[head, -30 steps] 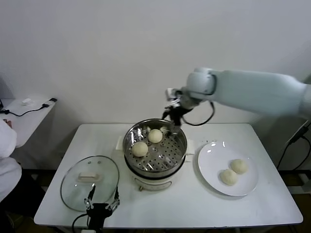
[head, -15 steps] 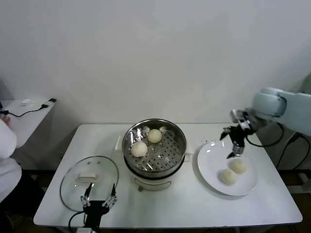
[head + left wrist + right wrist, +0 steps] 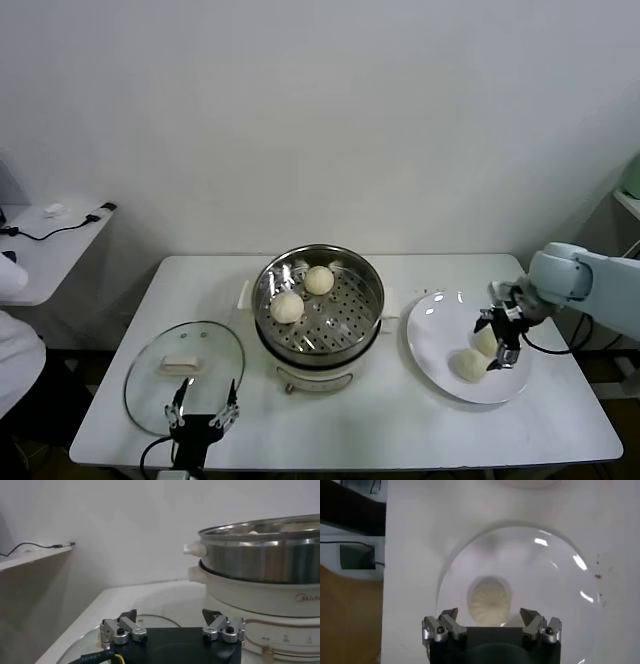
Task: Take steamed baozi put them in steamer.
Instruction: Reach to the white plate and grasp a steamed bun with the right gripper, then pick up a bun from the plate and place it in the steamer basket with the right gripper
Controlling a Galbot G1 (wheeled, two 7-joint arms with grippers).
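The steamer (image 3: 319, 342) stands mid-table with two baozi (image 3: 287, 307) (image 3: 319, 280) on its perforated tray. Two more baozi (image 3: 468, 364) (image 3: 487, 341) lie on the white plate (image 3: 432, 330) at the right. My right gripper (image 3: 502, 338) is open and hovers low over the plate, right above the far bun. In the right wrist view a pleated baozi (image 3: 490, 600) lies on the plate (image 3: 560, 575) just ahead of the open gripper (image 3: 490, 616), between the lines of its fingers. My left gripper (image 3: 205, 412) is open and parked at the table's front edge by the glass lid; its wrist view shows the steamer (image 3: 265, 565) from the side.
A round glass lid (image 3: 185, 373) lies flat at the front left of the white table (image 3: 560, 420); it also shows in the left wrist view (image 3: 150, 622). A side shelf (image 3: 50, 225) with a cable stands at the far left.
My right arm swung from above the steamer's back rim across to the plate and came down over the far bun. The left gripper stayed at the front edge.
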